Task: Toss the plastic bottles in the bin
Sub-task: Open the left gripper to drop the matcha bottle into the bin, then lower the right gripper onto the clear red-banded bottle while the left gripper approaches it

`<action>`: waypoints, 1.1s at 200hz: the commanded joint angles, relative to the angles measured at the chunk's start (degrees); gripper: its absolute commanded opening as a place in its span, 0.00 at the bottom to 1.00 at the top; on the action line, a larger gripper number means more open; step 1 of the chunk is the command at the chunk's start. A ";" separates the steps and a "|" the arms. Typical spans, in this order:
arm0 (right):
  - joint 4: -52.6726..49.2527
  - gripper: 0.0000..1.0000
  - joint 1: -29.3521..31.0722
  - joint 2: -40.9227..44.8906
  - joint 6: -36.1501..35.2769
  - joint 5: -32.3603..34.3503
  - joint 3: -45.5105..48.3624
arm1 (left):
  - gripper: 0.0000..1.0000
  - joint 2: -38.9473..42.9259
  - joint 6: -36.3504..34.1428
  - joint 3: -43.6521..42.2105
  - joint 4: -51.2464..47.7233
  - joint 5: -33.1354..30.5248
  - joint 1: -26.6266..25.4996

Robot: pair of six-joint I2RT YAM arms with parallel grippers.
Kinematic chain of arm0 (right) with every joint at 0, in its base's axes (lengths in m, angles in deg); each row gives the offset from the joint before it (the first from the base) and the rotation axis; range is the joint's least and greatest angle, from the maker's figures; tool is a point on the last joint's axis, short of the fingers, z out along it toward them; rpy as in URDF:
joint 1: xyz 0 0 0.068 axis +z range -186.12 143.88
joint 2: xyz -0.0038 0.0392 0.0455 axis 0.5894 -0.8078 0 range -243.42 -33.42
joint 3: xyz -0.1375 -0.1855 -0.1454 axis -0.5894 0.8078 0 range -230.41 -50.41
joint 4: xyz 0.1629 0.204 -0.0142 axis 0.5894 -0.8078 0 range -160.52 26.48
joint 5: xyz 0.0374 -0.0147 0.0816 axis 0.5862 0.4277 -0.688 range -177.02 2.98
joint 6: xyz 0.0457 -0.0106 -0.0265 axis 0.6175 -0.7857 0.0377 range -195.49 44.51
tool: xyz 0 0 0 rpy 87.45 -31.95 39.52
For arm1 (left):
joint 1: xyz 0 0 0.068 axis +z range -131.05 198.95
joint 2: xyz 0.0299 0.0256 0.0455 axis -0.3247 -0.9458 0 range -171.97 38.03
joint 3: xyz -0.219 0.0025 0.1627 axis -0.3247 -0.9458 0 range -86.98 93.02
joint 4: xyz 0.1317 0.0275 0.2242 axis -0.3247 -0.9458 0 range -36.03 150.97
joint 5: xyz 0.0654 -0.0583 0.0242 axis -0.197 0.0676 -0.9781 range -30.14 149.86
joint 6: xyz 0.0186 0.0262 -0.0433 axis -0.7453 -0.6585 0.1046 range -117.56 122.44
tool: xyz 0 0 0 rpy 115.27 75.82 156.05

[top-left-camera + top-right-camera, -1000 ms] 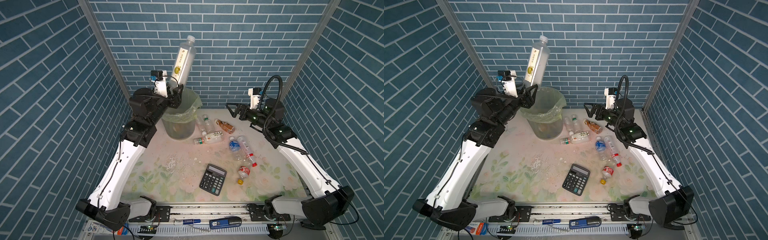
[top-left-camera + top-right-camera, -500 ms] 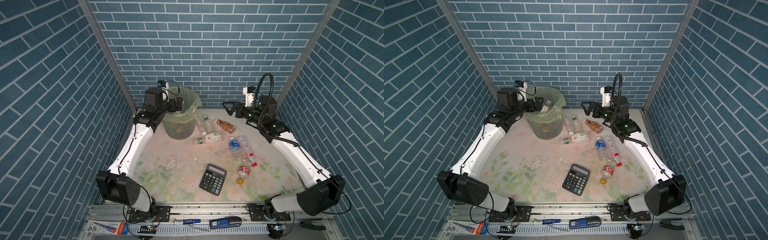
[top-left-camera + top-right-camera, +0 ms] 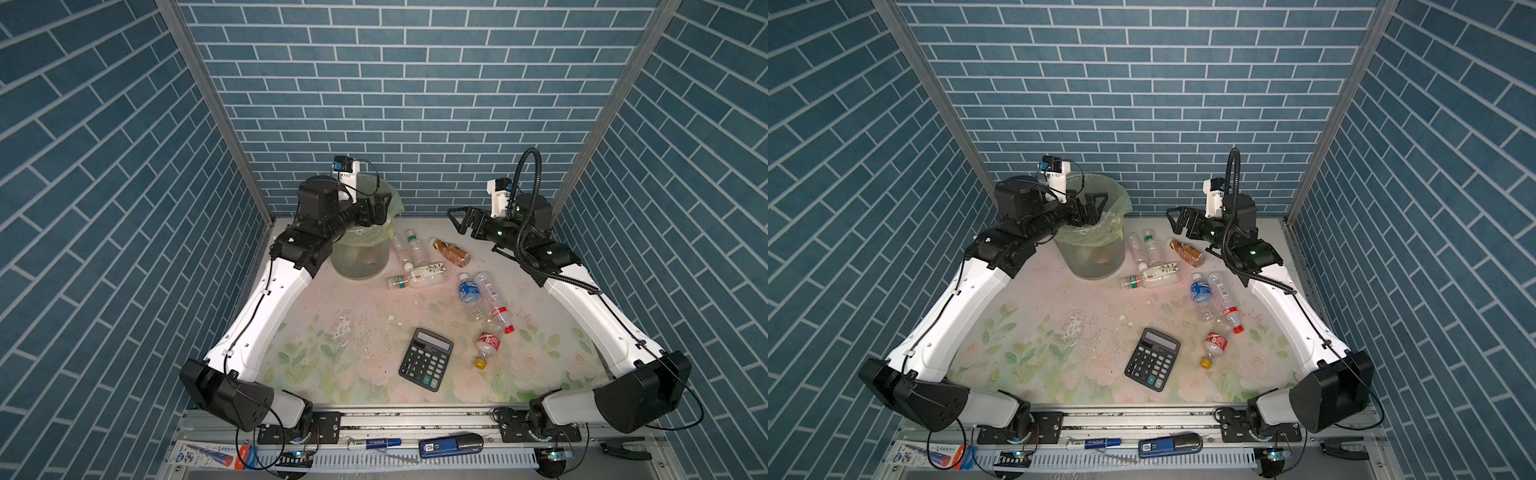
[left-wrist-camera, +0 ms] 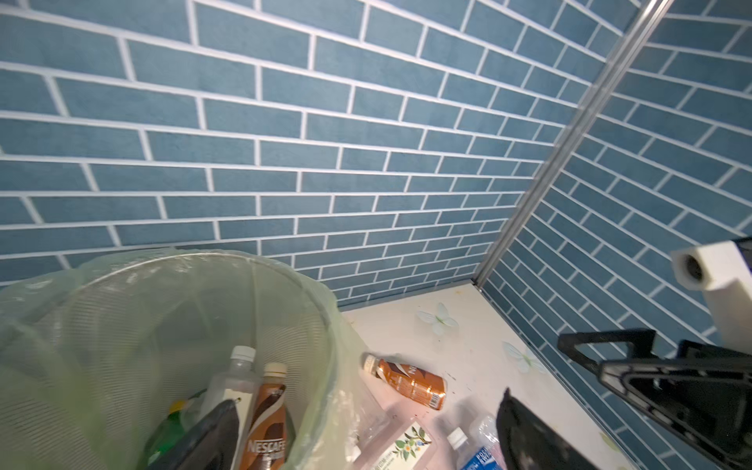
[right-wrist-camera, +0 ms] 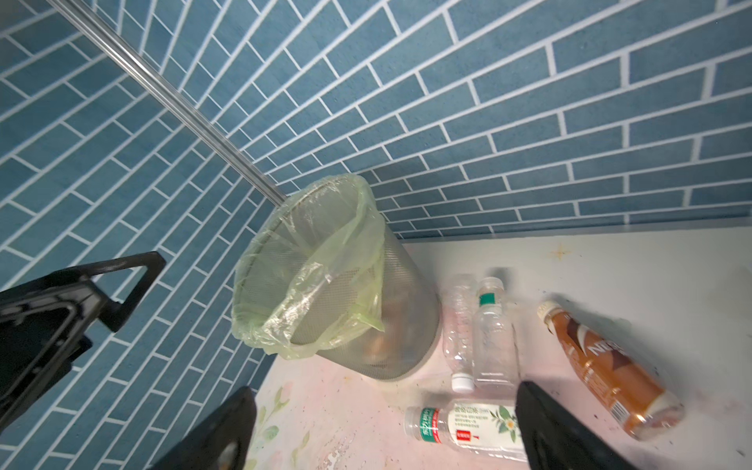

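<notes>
In both top views the left gripper (image 3: 380, 210) hangs over the rim of the bin (image 3: 361, 266), which stands in the far left corner of the table (image 3: 316, 332). A second ago it held a tall clear bottle high above the bin. Now its jaws stand wide and empty, so that bottle has gone in and one more is done. The right gripper (image 3: 460, 218), also wide and empty, hovers over the far right part of the table. Loose bottles (image 3: 467, 291) lie from the bin's foot out toward the right edge. A calculator (image 3: 426, 359) sits nearer the front edge.

In the left wrist view, a white-capped bottle (image 4: 238, 378), a brown bottle (image 4: 266, 411) and a green bottle (image 4: 165, 433) lie inside the bin, below the spread fingers (image 4: 211, 431). A second brown bottle (image 4: 409, 382) lies on the table just outside the bin.

In the right wrist view, that arm's fingers (image 5: 561, 431) are far apart, with a labelled bottle (image 5: 464, 425) beneath them. Two clear bottles (image 5: 476, 333) lie just beside the bin's foot. The brown bottle to their right looks like a closer pick for this arm.
</notes>
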 commanded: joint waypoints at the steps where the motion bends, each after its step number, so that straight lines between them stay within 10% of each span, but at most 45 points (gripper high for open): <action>1: -6.19 0.99 -0.66 3.64 -2.43 6.73 3.21 | 0.99 0.77 -0.86 -3.48 2.62 -0.12 -4.18; 86: -11.56 0.99 -9.96 7.19 -2.55 14.60 21.73 | 0.99 -4.06 0.56 -10.23 10.95 -0.89 -18.93; 220: -4.81 0.78 -13.46 -5.42 -2.73 11.55 30.17 | 0.99 -10.03 4.84 -11.63 11.31 1.43 -20.52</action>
